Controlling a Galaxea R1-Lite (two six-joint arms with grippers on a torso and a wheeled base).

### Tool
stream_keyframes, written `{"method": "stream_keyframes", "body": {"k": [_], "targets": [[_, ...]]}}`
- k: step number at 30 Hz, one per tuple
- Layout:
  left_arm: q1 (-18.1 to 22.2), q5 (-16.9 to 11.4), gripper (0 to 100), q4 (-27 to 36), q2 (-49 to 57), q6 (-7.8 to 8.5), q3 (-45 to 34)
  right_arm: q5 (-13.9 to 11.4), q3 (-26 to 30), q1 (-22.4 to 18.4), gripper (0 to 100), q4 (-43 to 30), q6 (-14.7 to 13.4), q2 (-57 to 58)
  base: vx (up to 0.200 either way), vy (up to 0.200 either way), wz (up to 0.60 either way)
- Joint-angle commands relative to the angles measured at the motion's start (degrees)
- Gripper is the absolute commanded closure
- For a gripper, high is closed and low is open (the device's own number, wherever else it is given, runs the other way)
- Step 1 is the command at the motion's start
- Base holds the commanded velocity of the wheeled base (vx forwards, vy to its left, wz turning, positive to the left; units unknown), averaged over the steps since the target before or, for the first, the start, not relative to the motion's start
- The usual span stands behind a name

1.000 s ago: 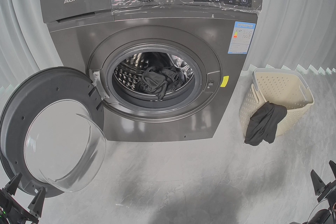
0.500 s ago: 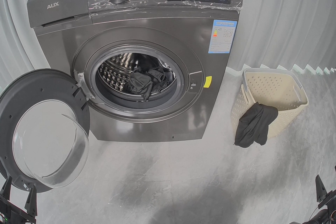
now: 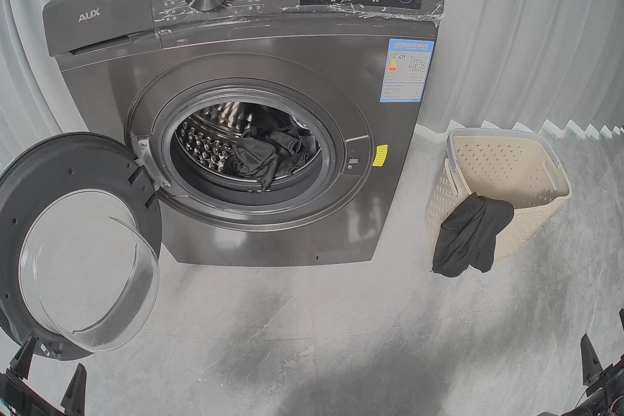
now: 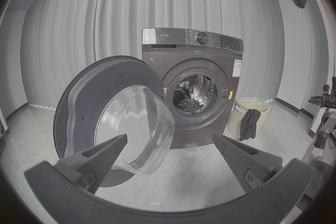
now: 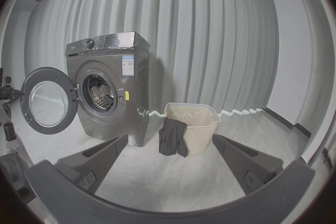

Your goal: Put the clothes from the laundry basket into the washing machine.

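Clothes lie in two places. One dark, limp garment (image 3: 472,235) hangs over the near rim of the laundry basket (image 3: 500,132), a cream plastic tub with perforated walls standing on the floor just right of the washing machine (image 3: 260,47). More dark crumpled fabric (image 3: 266,154) sits inside the studded steel drum. The machine is a brushed grey metal box, its control panel wrapped in clear film. Its round door (image 3: 58,177) with a bulging clear window is swung wide to the left. The floor (image 3: 325,333) is smooth, grey and marbled. The left tool (image 4: 168,136) is held low near the door's lower edge, its wedge-shaped fingers spread wide and empty. The right tool (image 5: 168,137) is also low, well apart from the basket, pointing toward it, gaping wide and holding nothing.
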State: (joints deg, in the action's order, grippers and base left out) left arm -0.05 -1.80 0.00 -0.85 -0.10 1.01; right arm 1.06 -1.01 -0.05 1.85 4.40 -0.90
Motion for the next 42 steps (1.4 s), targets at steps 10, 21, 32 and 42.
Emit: {"method": "stream_keyframes", "body": {"k": [10, 21, 32, 42], "targets": [[-0.1, 0.7, 0, 0.1, 0.9, -1.05, -0.9, -2.5, 1.0, 0.0, 0, -1.7, -4.8, 0.8, 0.0, -0.2, 0.0], [-0.1, 0.7, 0, 0.1, 0.9, -0.96, -0.9, -0.4, 1.0, -0.1, 0, -1.9, -4.6, 0.9, 0.0, -0.2, 0.0], [-0.1, 0.7, 0, 0.1, 0.9, -1.4, -0.9, -0.6, 1.0, -0.1, 0, -1.9, -4.3, 0.9, 0.0, -0.2, 0.0], [-0.1, 0.7, 0, 0.1, 0.9, -1.4, -0.9, -0.6, 1.0, -0.1, 0, -1.9, -4.3, 0.9, 0.0, -0.14, 0.0]]}}
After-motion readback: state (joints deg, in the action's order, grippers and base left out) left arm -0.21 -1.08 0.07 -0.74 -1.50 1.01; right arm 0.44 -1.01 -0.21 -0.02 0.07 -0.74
